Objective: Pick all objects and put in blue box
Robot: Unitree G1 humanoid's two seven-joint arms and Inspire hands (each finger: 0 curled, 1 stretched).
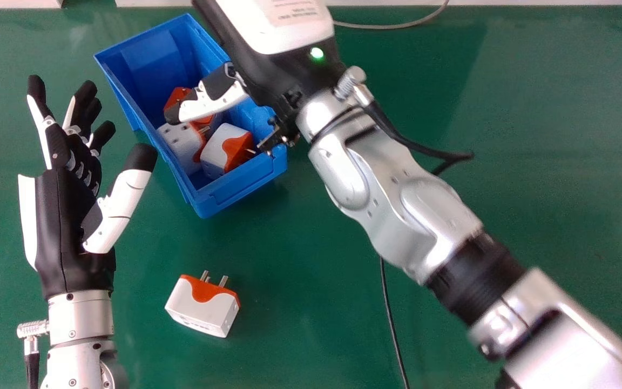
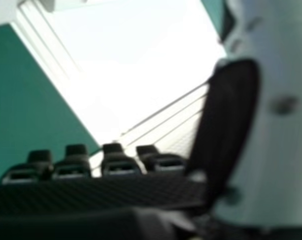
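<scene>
Right arm point(image 1: 424, 227), adapter point(image 1: 202, 308), long axis crosswise, prongs point(image 1: 223, 281) forward

The blue box point(image 1: 230, 195) sits open and askew near the far edge of the tabletop point(image 1: 300, 243). Inside, a white-and-orange adapter point(image 1: 219, 154) lies tipped by the near end, pins toward the right wall; a white one point(image 1: 181, 141) rests just beside it, socket holes up. Behind them is what looks like a third, orange adapter point(image 1: 177, 96), partly covered. Another white-and-orange adapter point(image 1: 203, 309) lies outside, pins toward the far edge.
</scene>
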